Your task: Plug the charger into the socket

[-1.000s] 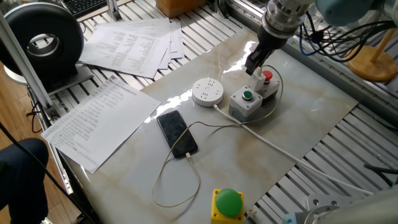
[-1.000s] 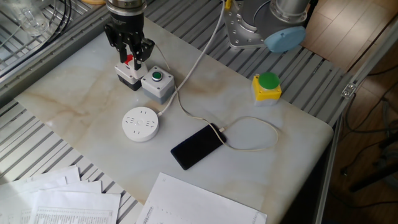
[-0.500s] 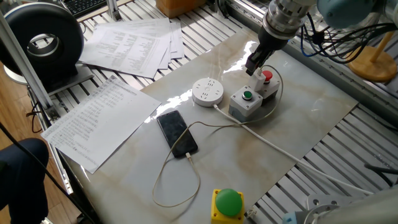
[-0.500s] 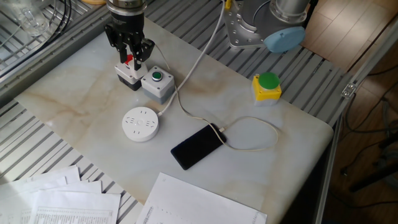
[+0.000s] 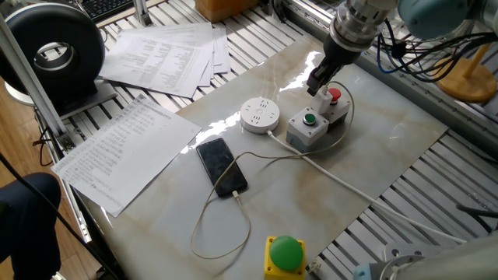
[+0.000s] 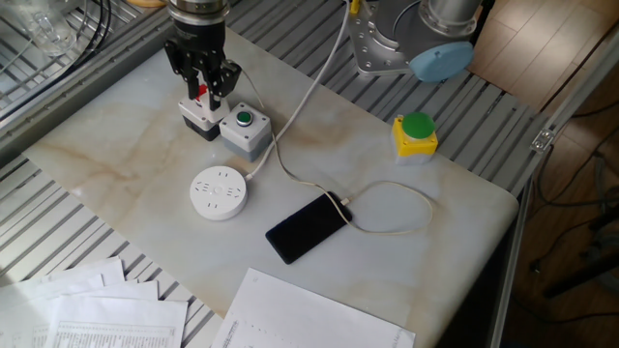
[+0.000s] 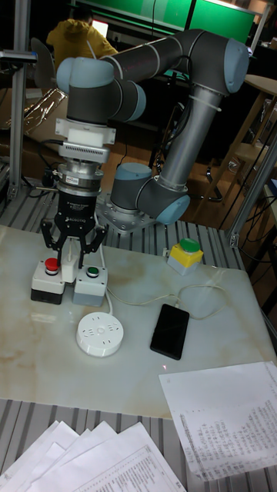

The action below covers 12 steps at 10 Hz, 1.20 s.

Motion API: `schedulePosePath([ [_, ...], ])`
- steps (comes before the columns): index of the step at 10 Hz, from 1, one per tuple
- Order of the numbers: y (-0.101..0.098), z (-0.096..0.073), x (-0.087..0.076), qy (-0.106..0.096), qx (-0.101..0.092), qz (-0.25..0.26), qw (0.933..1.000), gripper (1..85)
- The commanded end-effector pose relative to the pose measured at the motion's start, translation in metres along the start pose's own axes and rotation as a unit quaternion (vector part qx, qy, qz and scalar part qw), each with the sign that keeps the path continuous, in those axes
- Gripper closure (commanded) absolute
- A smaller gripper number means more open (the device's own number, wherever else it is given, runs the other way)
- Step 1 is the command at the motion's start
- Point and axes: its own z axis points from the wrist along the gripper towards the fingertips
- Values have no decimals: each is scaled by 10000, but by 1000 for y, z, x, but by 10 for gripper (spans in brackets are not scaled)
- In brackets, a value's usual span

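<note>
In one fixed view the gripper (image 5: 317,84) hangs just over the grey boxes (image 5: 317,123). The round, flat, smooth white socket (image 5: 260,113) lies near it, holes up.

In the other fixed view a thin white cable (image 6: 290,172) runs up to the gripper.

In the tall fixed view the fingers pinch the small white charger (image 7: 68,269), which stands upright.

The socket (image 6: 218,191) top is unobstructed from above. Two grey button boxes (image 6: 224,124) stand near its far side, under the gripper (image 7: 71,265). The smartphone (image 6: 308,228) and thin cable (image 6: 392,230) lie beside it.
</note>
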Motion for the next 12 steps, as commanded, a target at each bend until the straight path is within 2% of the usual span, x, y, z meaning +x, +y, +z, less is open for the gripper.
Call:
schedulePosePath([
  [1, 2, 1, -2, -82, -69, 67, 9999, 417],
  [7, 2, 4, -1, -123, -88, 88, 9998, 437],
  [12, 2, 5, -1, -145, -78, 125, 9998, 497],
])
